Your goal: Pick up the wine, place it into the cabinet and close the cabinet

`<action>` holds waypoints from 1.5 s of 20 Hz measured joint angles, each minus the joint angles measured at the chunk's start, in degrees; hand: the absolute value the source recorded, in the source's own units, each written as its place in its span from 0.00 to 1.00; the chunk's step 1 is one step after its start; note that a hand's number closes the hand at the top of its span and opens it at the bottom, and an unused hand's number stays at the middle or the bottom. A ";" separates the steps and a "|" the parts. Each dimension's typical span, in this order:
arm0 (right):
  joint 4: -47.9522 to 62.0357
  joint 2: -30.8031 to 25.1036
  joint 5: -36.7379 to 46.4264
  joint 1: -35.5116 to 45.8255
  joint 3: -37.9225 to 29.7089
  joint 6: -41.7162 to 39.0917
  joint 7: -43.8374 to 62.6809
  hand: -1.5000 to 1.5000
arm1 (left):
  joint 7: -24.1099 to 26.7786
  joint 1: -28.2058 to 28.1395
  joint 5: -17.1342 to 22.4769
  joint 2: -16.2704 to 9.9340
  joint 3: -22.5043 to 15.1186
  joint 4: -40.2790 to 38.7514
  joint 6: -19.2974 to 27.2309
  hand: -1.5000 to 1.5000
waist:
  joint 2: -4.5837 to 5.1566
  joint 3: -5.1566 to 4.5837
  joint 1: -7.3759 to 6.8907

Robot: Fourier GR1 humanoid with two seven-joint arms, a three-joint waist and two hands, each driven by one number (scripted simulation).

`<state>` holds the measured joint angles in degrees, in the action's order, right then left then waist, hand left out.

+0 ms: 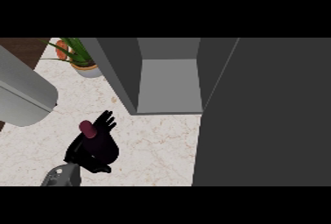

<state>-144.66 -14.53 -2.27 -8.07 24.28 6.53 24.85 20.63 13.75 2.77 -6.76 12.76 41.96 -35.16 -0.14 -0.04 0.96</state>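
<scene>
The dark wine bottle with a maroon cap (88, 129) stands in front of the black left hand (92, 148), fingers spread open and pointing up past the cap, cap poking out above the palm. Hand and bottle are at the pale marbled counter (155, 144), below and left of the open grey cabinet (169, 83). So the step looks like grasp: pick-up not done yet.

Next move, imo: grip the bottle, bring it up and right into the cabinet's opening, clear of the grey side wall, set it on the floor inside, let go, then swing the big dark grey door (265, 113) shut.

Hidden: part of the hand is behind the bottle, which stands upright. Right hand shows nowhere; 1 forearm only. Cabinet's top is cut off.
</scene>
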 measured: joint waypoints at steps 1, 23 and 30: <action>0.01 0.22 0.01 0.28 0.20 0.21 0.18 0.00 | -0.06 0.02 -0.05 0.60 -0.31 0.06 0.24 0.00 | -0.01 0.01 -0.06; 0.47 0.64 -0.28 0.70 -1.03 -0.42 -0.26 0.00 | 8.11 -3.82 -0.95 4.53 -1.64 8.25 7.82 1.00 | -0.23 0.02 -0.74; 0.72 0.52 -0.19 0.37 -1.12 -0.26 -0.98 0.00 | 15.47 -10.26 6.77 6.25 1.83 15.26 13.18 1.00 | -0.33 0.04 -0.90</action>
<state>-143.93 -14.02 -2.46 -7.70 23.16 6.26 23.87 36.10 3.48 9.54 -0.51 14.59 57.22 -21.97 -0.48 0.00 0.06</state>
